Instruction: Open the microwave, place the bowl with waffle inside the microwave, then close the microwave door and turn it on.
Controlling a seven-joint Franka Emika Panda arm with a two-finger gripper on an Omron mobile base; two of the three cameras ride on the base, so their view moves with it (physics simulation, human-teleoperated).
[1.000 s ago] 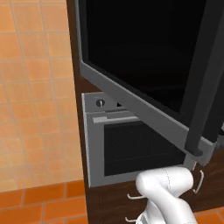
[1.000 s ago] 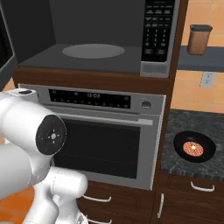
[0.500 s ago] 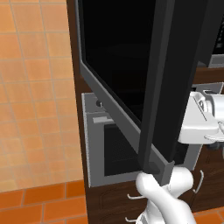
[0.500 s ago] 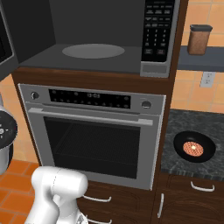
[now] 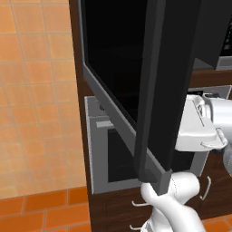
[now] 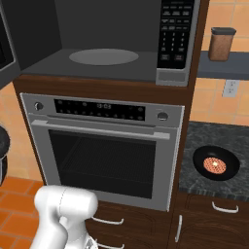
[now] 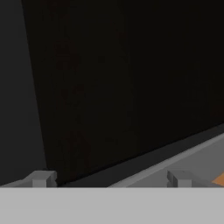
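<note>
Microwave (image 6: 107,44) door (image 5: 136,86) stands open — step one still under way, hand pushing it wider; bowl (image 6: 216,163) with waffle (image 6: 214,165) awaits on counter (image 6: 214,141); gripper (image 7: 109,178) spread, empty.

microwave keypad (image 6: 174,30): I see rows of small pale marks on the black panel, too small for me to read.
oven display strip (image 6: 100,109): pale digits and symbols in a line, blurred; I cannot make out a single one.
oven knobs (image 6: 163,116): no marking I can read.
jar on the shelf (image 6: 222,44): no label that I can see.
microwave door (image 5: 136,77): plain black glass with a grey border, no brand or sign on it from my left base view.
hand view: dark surfaces before my fingertips (image 7: 42,178), nothing written.
</note>
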